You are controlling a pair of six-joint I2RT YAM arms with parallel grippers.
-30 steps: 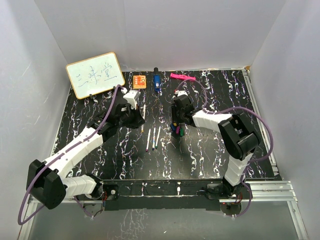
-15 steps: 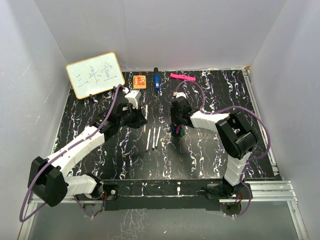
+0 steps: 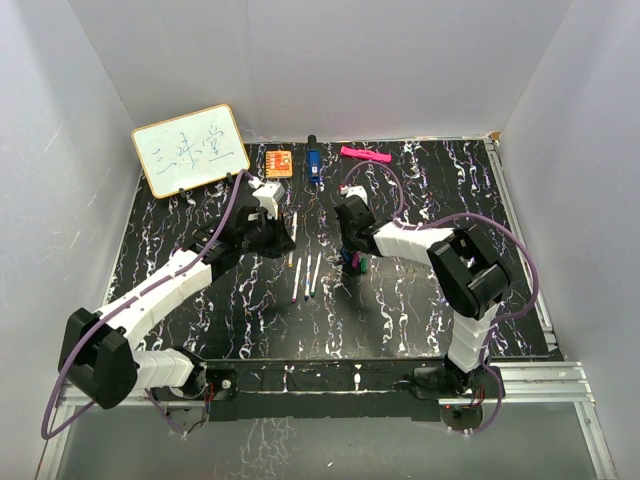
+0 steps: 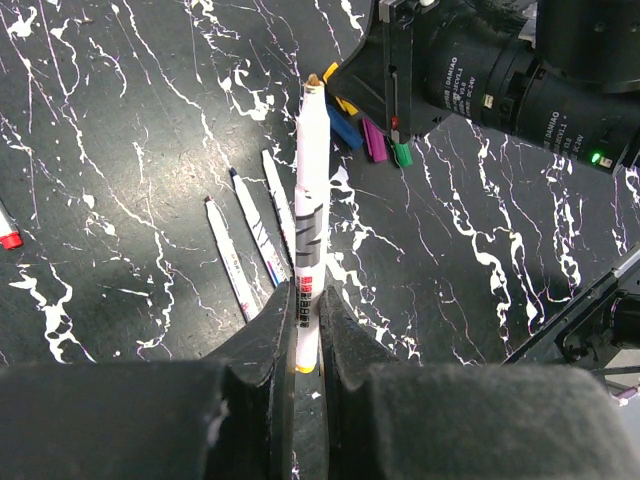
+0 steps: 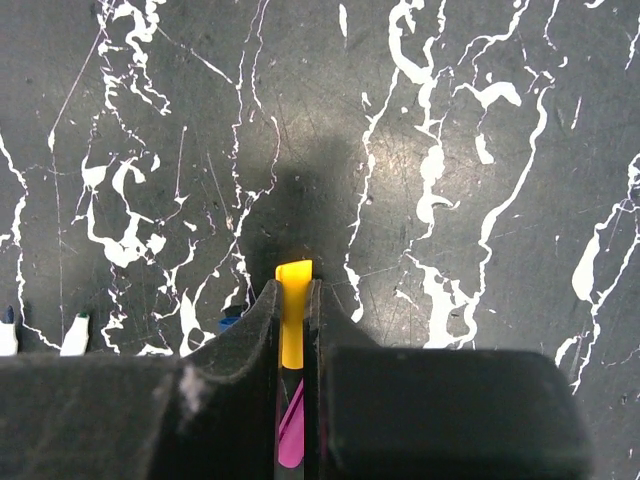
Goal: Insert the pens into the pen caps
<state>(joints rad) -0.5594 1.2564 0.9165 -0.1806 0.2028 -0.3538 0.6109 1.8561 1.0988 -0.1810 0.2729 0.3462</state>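
My left gripper (image 4: 305,325) is shut on the rear end of a white pen (image 4: 311,190) and holds it above the table, its yellowish tip aimed at the back of the table. In the top view this pen (image 3: 294,224) lies just left of my right gripper. My right gripper (image 5: 293,292) is shut on the yellow cap (image 5: 293,310), which sticks out past the fingertips. Blue (image 4: 343,128), purple (image 4: 373,140) and green (image 4: 401,153) caps lie under the right gripper. Three pens (image 3: 308,276) lie side by side on the table. A red-tipped pen (image 4: 6,233) lies apart.
A whiteboard (image 3: 190,150) leans at the back left. An orange block (image 3: 279,162), a blue object (image 3: 314,165) and a pink marker (image 3: 365,155) lie along the back edge. White walls enclose the black marbled table (image 3: 430,300).
My left gripper has kept hold of the pen, and my right gripper has closed on the yellow cap. The two are slightly closer together.
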